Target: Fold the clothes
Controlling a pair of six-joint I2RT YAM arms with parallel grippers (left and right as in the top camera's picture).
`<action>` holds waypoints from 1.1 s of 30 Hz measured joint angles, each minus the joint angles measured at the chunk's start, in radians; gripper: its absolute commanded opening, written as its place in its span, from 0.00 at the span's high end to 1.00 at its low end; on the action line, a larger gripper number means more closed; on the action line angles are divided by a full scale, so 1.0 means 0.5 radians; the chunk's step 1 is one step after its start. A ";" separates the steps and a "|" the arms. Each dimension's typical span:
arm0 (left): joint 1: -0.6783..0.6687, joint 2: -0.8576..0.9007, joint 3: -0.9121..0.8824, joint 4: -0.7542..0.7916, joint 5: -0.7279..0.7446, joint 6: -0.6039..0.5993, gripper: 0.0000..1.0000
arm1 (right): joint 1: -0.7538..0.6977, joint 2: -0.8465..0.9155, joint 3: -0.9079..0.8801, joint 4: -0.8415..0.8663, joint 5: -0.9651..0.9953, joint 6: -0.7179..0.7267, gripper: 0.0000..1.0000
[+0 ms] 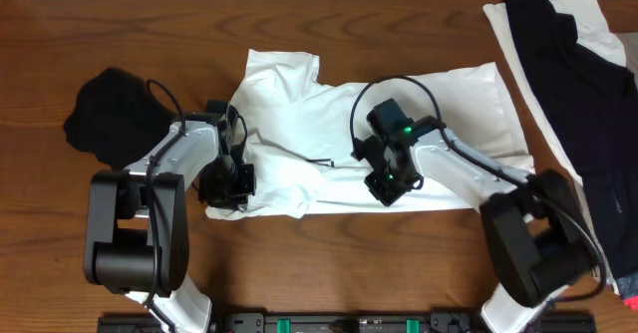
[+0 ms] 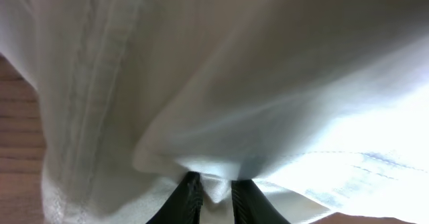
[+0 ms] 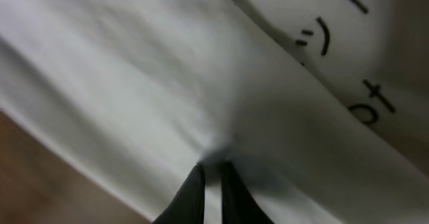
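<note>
White T-shirt (image 1: pixel 459 104) spread, crumpled, across the middle of the wooden table (image 1: pixel 349 273). Left gripper (image 1: pixel 227 185): jaws all but closed, pinching a fold of the shirt at its near left corner. Right gripper (image 1: pixel 391 181): jaws likewise nipped tight on a fold near the shirt's middle (black text (image 3: pixel 348 49) shows just beyond the pinch). Black garment (image 1: pixel 105 114) lies bunched beside the left arm, apart from the shirt; black-on-white pile (image 1: pixel 568 84) occupies the far right corner.
</note>
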 measured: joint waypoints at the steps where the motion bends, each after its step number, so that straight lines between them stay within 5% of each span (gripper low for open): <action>1: 0.000 0.000 0.000 -0.001 -0.001 0.000 0.81 | 0.000 0.001 0.004 0.002 0.028 0.019 0.92; 12: 0.000 -0.001 -0.001 0.000 0.001 0.000 0.81 | -0.165 -0.001 0.013 -0.031 0.290 0.307 0.91; 33: 0.000 -0.001 -0.001 0.000 0.001 0.000 0.82 | -0.837 0.000 0.015 -0.046 0.403 0.360 0.88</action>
